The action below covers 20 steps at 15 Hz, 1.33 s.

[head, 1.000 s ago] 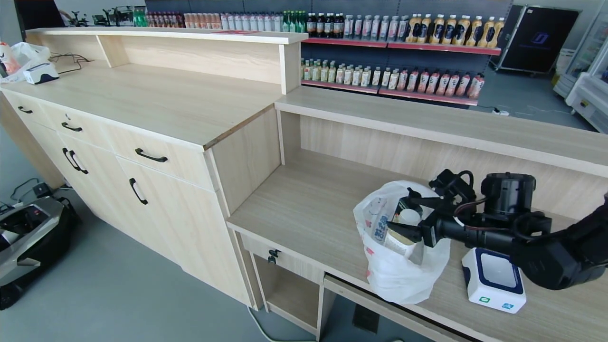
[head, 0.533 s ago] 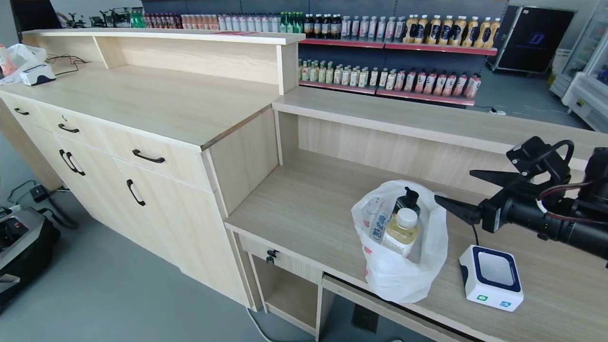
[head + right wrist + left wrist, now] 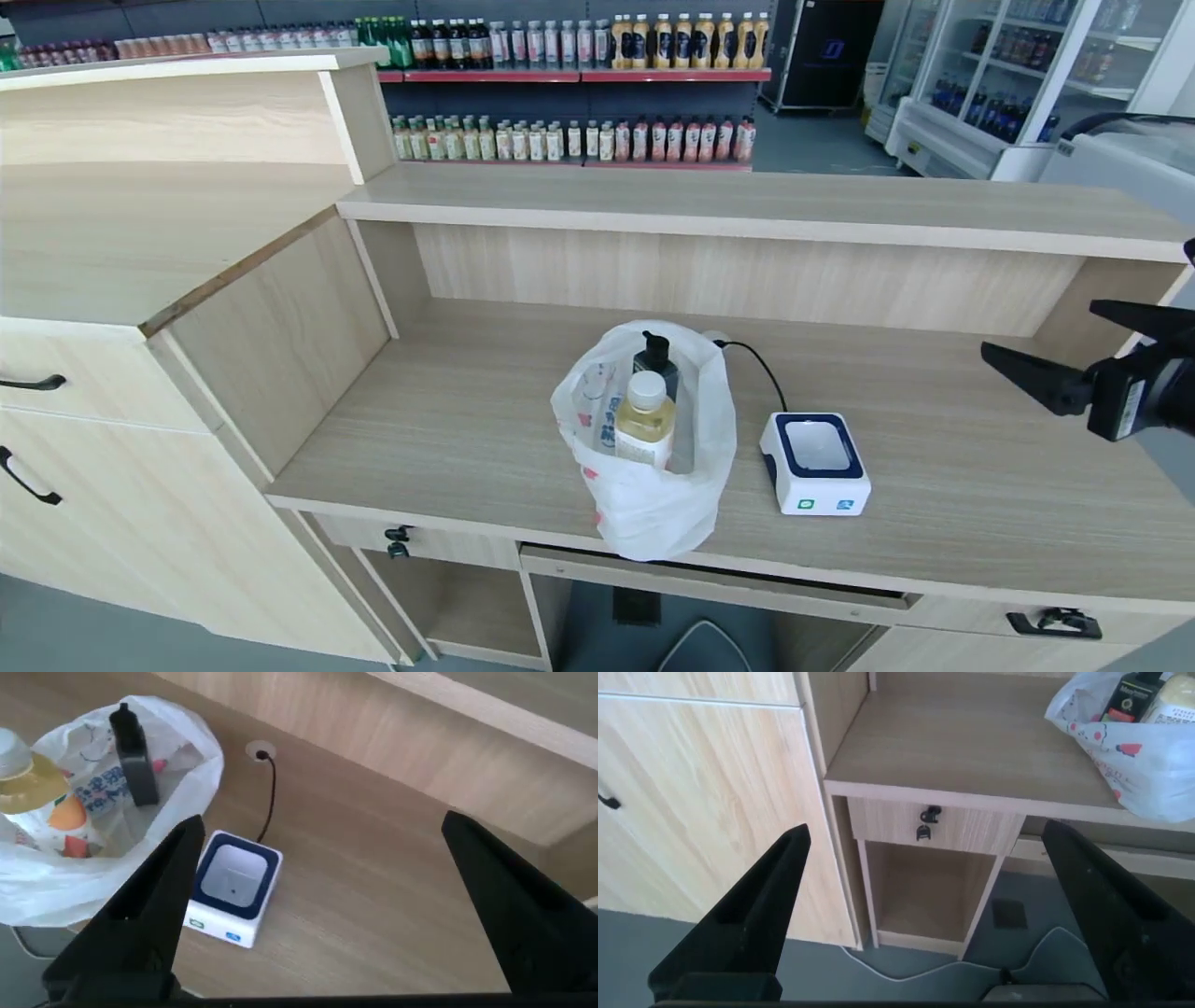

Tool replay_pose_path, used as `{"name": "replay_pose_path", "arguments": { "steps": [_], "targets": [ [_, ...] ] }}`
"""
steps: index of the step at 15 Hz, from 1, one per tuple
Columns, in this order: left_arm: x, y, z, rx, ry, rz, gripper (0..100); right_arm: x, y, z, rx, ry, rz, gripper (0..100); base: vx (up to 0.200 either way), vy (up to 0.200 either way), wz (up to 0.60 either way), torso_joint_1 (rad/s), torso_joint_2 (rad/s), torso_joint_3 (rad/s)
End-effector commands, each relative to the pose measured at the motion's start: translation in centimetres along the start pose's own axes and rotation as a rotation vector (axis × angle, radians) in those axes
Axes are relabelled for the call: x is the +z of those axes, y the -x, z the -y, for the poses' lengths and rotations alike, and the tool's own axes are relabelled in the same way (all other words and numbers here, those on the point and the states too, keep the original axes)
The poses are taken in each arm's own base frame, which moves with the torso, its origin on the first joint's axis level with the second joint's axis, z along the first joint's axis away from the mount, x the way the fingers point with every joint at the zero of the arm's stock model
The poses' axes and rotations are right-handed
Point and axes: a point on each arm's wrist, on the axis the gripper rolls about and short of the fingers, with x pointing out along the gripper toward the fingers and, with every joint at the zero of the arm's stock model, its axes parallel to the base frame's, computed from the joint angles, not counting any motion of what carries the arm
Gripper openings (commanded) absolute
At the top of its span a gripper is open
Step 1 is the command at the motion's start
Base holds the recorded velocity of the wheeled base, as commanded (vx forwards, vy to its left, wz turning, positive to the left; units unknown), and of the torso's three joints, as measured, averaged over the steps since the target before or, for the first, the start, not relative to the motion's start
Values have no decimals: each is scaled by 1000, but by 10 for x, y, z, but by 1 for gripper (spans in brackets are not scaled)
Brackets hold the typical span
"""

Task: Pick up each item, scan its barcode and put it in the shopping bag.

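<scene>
Right claw, empty and agape, well right of shopping bag

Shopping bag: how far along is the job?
Done: yellow bottle and black pump bottle stand in the shopping bag. In hand: nothing; right hand and left hand are open. Left: probably nothing, only the scanner sits beside the bag.

White see-through shopping bag with red and blue print; inside, yellow bottle with white cap, black pump bottle; at its 3 o'clock, white scanner, navy frame, black cable; pale woodgrain counter
</scene>
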Motion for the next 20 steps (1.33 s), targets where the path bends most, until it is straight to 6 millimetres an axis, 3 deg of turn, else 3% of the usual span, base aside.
{"name": "replay_pose_path", "arguments": {
  "steps": [1, 3, 8, 12, 16, 20],
  "targets": [
    [0, 0, 0, 0, 0, 0, 100, 7, 32, 0, -72, -39, 57, 100, 0, 0, 0, -32, 56, 32],
    [0, 0, 0, 0, 0, 0, 100, -9, 61, -10, -86, -128, 59, 100, 0, 0, 0, 0, 0, 0],
    [0, 0, 0, 0, 0, 0, 100, -97, 122, -47, -130, -216, -74, 100, 0, 0, 0, 0, 0, 0],
    [0, 0, 0, 0, 0, 0, 100, -132, 170, -68, -119, -250, -94, 100, 0, 0, 0, 0, 0, 0],
    [0, 0, 0, 0, 0, 0, 100, -150, 194, -79, -148, -274, 12, 100, 0, 0, 0, 0, 0, 0],
    [0, 0, 0, 0, 0, 0, 100, -152, 197, -79, -155, -288, 30, 100, 0, 0, 0, 0, 0, 0]
  ]
}}
